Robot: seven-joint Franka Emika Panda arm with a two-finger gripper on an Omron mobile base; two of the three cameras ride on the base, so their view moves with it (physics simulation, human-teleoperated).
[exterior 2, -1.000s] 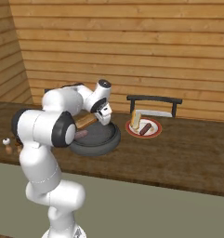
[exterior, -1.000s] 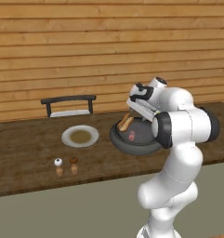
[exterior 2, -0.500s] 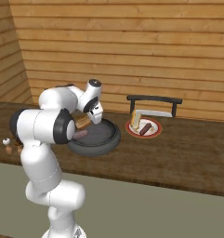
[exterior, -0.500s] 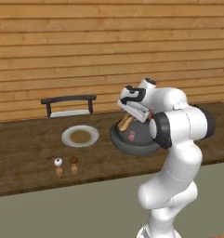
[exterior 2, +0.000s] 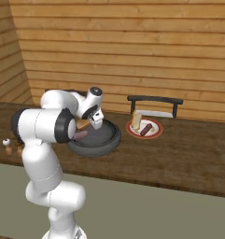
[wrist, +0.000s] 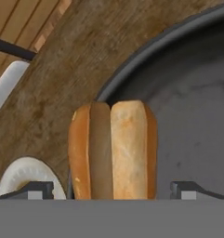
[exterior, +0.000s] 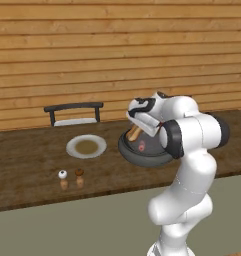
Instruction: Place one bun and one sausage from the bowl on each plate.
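Judged the bun (wrist: 112, 151) light, soft and easily crushed, lying against the far left rim of the bowl (wrist: 187, 116) with its split side up; best taken across its width near the middle with a gentle squeeze, not by the tapered ends. Hung bent over the bowl on the counter (exterior: 27, 165), elbow high and wrist turned steeply down, gripper (wrist: 112, 189) spread as wide as it goes with a fingertip on either side of the bun, holding nothing. Saw the sausage (exterior 2: 80, 135) lying in the same bowl, one plate (exterior: 86, 146) bare, the other plate (exterior 2: 156, 133) already served.
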